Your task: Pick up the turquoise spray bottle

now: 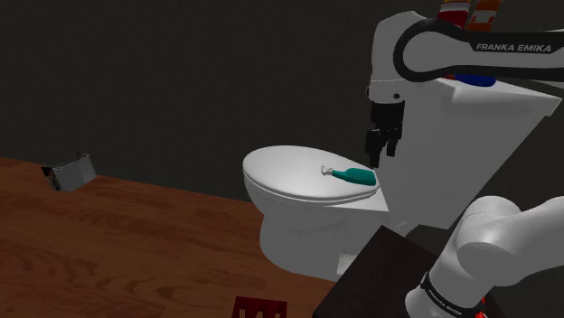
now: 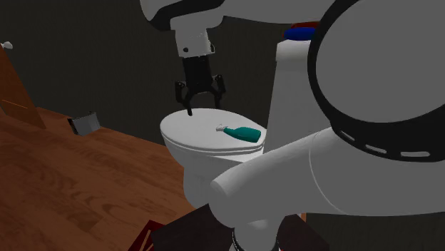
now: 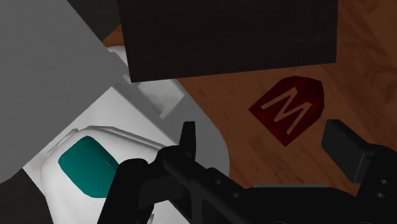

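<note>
The slim turquoise spray bottle with a white nozzle (image 1: 355,174) lies on its side on the closed white oval toilet lid (image 1: 280,176), at the rear part of that lid. The all-black two-finger tool (image 2: 203,104) is held above the lid and clear of it. Its fingers are spread apart and nothing is between them. In the wrist view the bottle's turquoise body (image 3: 89,167) is seen off to one side of the tool (image 3: 267,147), outside the gap between the fingers (image 3: 187,137).

The following hazards are judged likely:

- **Offset.** If the tool is lowered onto the lid without being centred first, the bottle is likely to be struck by one finger rather than straddled.
- **Rolling or sliding.** The bottle's body looks rounded and the lid smooth. A one-sided push could send the bottle off the lid onto the brown wooden floor (image 1: 136,235).
- **Collision.** The white box-shaped tank (image 1: 493,126) rises directly behind the lid. A finger could be jammed against it.
- **Over-travel.** If the descent is too deep, the fingertips will be pressed into the lid.
- **Poor grip point.** If the fingers are closed on the thin nozzle end, the bottle may pivot and drop.
</note>
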`<move>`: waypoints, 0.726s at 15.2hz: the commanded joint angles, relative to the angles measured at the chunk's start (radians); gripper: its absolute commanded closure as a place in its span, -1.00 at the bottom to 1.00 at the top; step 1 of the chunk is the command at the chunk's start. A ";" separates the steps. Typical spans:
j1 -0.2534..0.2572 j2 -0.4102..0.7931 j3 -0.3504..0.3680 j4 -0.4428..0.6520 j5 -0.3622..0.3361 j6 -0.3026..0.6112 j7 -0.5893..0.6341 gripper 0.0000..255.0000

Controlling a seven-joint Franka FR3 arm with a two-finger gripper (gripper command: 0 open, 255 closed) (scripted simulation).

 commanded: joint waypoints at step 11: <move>-0.046 0.225 -0.130 -0.031 -0.116 0.290 -0.174 -1.00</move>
